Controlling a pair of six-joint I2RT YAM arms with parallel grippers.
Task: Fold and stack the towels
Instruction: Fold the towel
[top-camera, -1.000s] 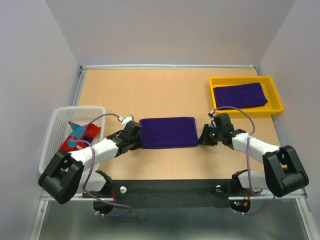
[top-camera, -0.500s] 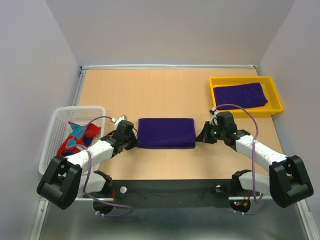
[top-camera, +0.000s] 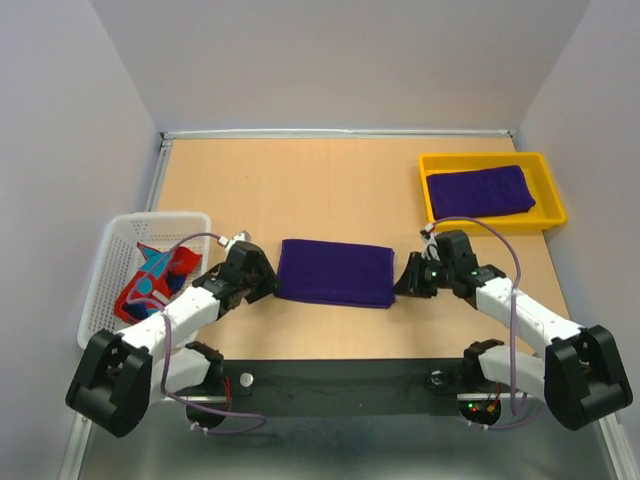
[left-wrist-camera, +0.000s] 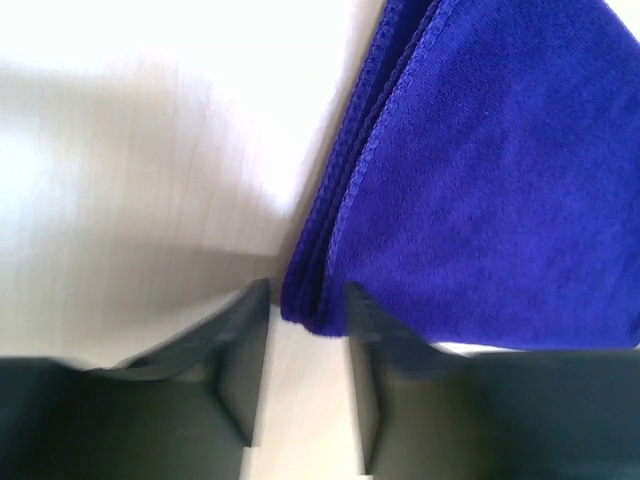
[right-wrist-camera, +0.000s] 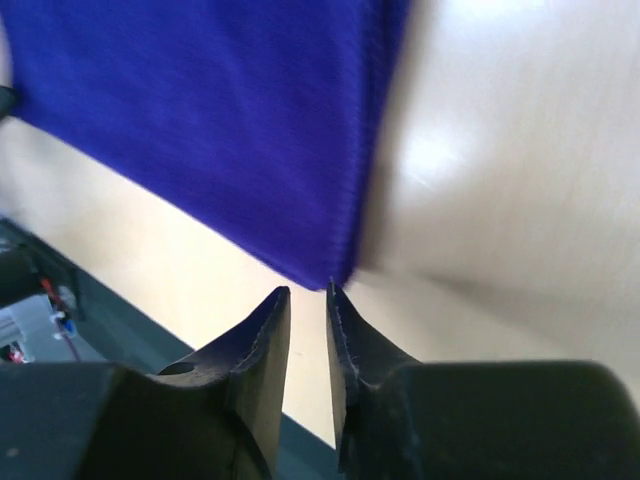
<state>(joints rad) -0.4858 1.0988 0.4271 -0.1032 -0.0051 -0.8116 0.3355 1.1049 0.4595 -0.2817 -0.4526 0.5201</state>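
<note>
My left gripper (top-camera: 270, 285) sits at the left short edge of the folded deep purple cloth towel (top-camera: 335, 272), which lies flat on the light wooden table (top-camera: 300, 180) between my two arms. In my left wrist view the left gripper (left-wrist-camera: 305, 300) has its two dark fingers (left-wrist-camera: 235, 350) apart, with bare table showing in the gap. The near corner of the purple towel (left-wrist-camera: 480, 180), its layered stitched edges showing, reaches just to the mouth of that gap, and I cannot tell whether the fingertips touch it.

My right gripper (top-camera: 402, 284) is at the opposite short edge of the same towel, low over the table. In my right wrist view the right gripper (right-wrist-camera: 308, 292) has its fingers (right-wrist-camera: 255, 350) close together with a narrow slit between them and nothing inside. The towel's corner (right-wrist-camera: 200, 120) lies just beyond the tips, blurred at its edge.

A second deep purple folded towel (top-camera: 478, 190) lies inside the yellow plastic tray (top-camera: 480, 157) at the far right of the table. A crumpled red towel with light-blue curved marks (top-camera: 155, 275) sits in the white mesh basket (top-camera: 160, 216) at the table's left side, just beside my left arm.
</note>
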